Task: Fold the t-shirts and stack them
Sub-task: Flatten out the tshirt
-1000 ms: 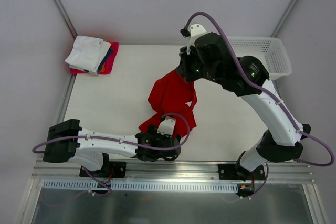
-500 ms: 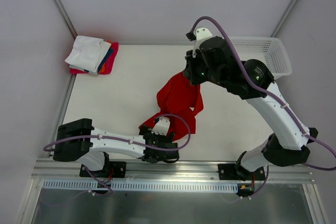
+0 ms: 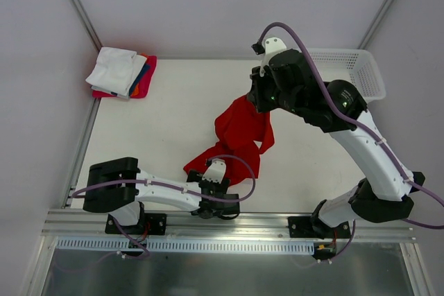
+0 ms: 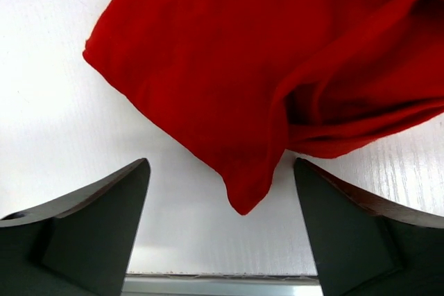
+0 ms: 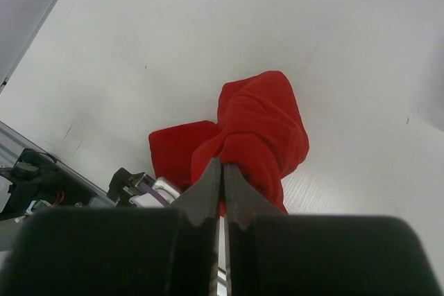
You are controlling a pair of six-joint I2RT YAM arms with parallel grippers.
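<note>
Roughly at the white table's (image 3: 152,136) middle, plain bright red soft cloth t-shirt (image 3: 239,133) is bunched, matte knit, deep creases. Its top is gathered into a narrow peak lifted off the table, and the lower part trails in a crumpled flap toward the table's near edge. Hemmed corner comes to a point in the left wrist view (image 4: 239,202), lying flat on the table.

Right gripper (image 3: 260,98) is pinched tight on that peak; the dark fingers (image 5: 208,185) are almost together with red cloth between them.

Left gripper (image 4: 220,164) sits low at the table's near edge. Its dark wedge fingers (image 4: 104,220) are spread wide, gripping nothing, with the shirt's pointed corner between them.

Folded t-shirt stack (image 3: 123,73) sits at the table's far left corner: white on top, then blue, orange, and pink-red edges under it. White plastic mesh basket (image 3: 354,67) is at the table's far right corner.

Versus a second ago, the right gripper and the shirt peak have shifted toward the basket side of the table, and the shirt is drawn out longer. The left arm's elbow has swung inward along the table's near edge. Stack unchanged.
</note>
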